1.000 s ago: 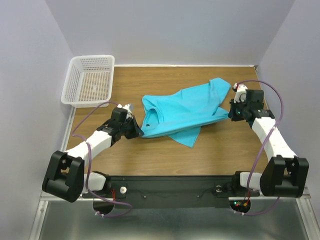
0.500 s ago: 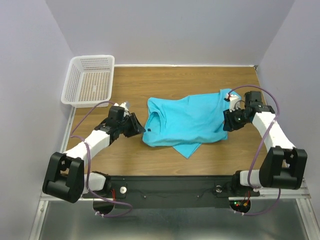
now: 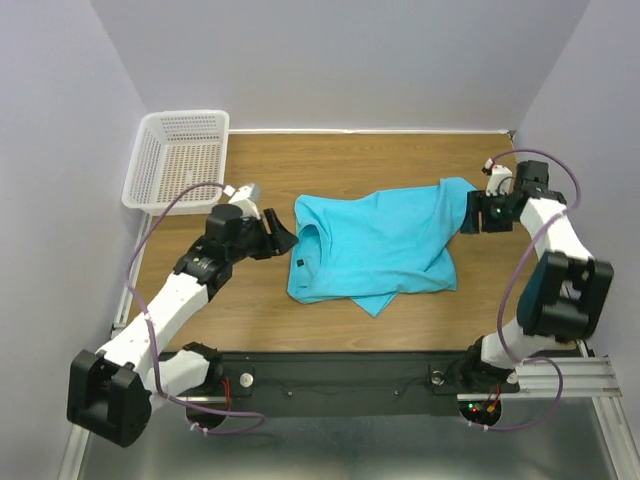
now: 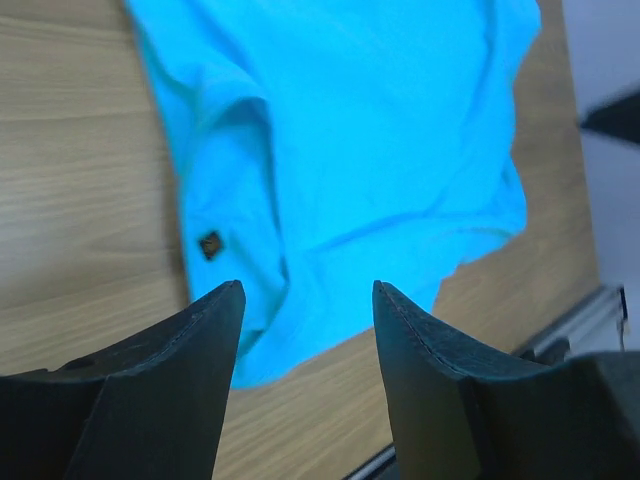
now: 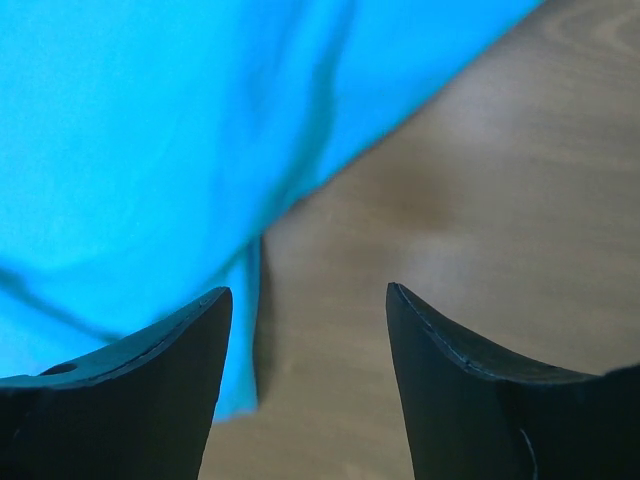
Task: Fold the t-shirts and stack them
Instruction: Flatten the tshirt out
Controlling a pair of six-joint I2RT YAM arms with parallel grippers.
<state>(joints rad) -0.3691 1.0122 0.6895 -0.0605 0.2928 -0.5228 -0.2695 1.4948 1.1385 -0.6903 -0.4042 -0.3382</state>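
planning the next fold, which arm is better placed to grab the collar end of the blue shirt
Left, probably: the left pincer, open, sits just beside the collar end of the t-shirt, with the neck label in its wrist view. The right pincer is open at the opposite edge, across the shirt.

The top camera gave me soft, even light that seemed to fall from above. The arms threw only short, faint shadows on the table (image 3: 400, 160), and I saw no glare on the wood. The shirt (image 3: 375, 240) was sharp there, its folds marked by mild shading, and the basket (image 3: 187, 117) mesh was crisp. My left wrist view was softer: the left fingers (image 4: 150, 400) were almost black with blurred edges, and the far cloth was out of focus. The right wrist view was the worst, with cloth and wood grain smeared, a dim shadow under the cloth's edge, and the right fingers (image 5: 120, 400) in near silhouette.
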